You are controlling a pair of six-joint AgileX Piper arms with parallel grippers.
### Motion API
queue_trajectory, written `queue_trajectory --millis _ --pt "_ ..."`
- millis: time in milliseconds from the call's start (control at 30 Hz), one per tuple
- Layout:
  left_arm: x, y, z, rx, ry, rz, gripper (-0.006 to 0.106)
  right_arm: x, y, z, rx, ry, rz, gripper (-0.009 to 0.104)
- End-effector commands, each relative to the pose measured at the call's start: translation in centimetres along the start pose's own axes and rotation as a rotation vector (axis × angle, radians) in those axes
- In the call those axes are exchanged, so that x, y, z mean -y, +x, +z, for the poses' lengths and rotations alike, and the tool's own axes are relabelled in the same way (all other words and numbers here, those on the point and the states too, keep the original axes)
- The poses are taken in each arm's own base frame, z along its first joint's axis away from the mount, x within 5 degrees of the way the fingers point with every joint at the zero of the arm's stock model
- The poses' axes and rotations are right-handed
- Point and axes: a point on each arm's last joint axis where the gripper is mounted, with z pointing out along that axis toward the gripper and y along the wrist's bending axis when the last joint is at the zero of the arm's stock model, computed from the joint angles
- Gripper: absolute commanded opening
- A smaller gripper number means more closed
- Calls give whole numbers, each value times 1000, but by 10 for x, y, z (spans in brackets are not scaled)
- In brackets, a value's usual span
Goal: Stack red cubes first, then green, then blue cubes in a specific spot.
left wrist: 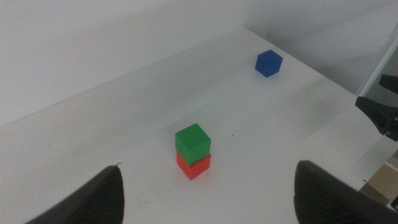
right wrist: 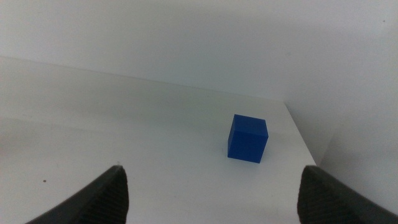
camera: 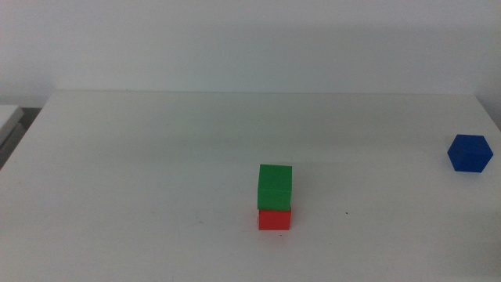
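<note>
The green cube sits on top of the red cube near the middle of the white table; the pair also shows in the left wrist view, green cube over red cube. The blue cube lies alone near the table's right edge, seen too as the blue cube and the blue cube. Neither arm shows in the middle view. My left gripper hangs open, back from the stack. My right gripper is open, with the blue cube ahead of it. Both hold nothing.
The table's right edge runs close past the blue cube. A white object lies off the table's left side. Tiny dark specks mark the tabletop right of the stack. The other arm's dark part shows beyond the table edge.
</note>
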Motion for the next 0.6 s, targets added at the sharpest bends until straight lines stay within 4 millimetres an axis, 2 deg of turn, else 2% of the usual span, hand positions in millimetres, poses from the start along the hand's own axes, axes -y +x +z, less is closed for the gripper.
queue_trajectory --millis 0,100,200,267,567 --pt "0 -1 3 -2 9 -26 94 0 0 0 10 2 -8 91" --pt "0 -1 3 -2 9 -26 94 0 0 0 10 2 -8 91" --pt "0 -1 3 -2 7 -25 94 2 0 0 6 24 -213 91" --pt "0 -1 3 -2 7 -25 94 3 0 0 3 34 -291 91" --pt "0 -1 3 -2 7 -25 94 3 0 0 3 36 -288 91"
